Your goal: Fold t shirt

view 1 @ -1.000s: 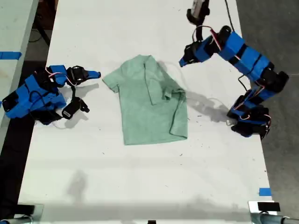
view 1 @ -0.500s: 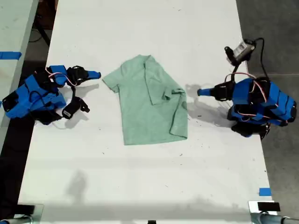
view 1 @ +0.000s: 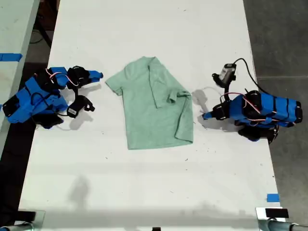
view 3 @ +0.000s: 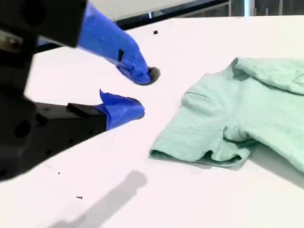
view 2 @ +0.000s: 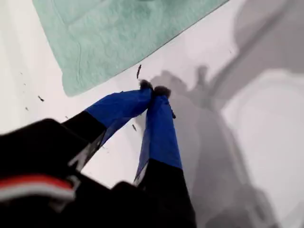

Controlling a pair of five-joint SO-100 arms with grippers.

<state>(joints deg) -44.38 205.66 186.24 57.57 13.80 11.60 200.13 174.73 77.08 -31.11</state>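
Observation:
The pale mint-green t shirt (view 1: 154, 103) lies flat on the white table (view 1: 144, 183) with its collar at the far end. The side on the exterior view's right is folded in over the middle. My first gripper (view 1: 206, 115) rests low on the table just off that side of the shirt, shut with nothing in it. The first wrist view has its blue fingertips (view 2: 154, 90) pressed together near a corner of the t shirt (view 2: 118, 38). My second gripper (view 1: 98, 77) stands open on the exterior view's left, a short way from the sleeve (view 3: 199, 137), with its jaws (view 3: 141, 91) apart and nothing between them.
Both blue arm bases sit at the table's side edges in the exterior view. Blue tape marks (view 1: 273, 197) lie near the front corner on that view's right. A second table (view 1: 12, 29) stands beyond the left edge. Dark floor borders the right edge.
The first arm has drawn back from above the shirt's collar end and folded down, so its shut gripper now rests on the table beside the shirt. The second arm shifted only slightly.

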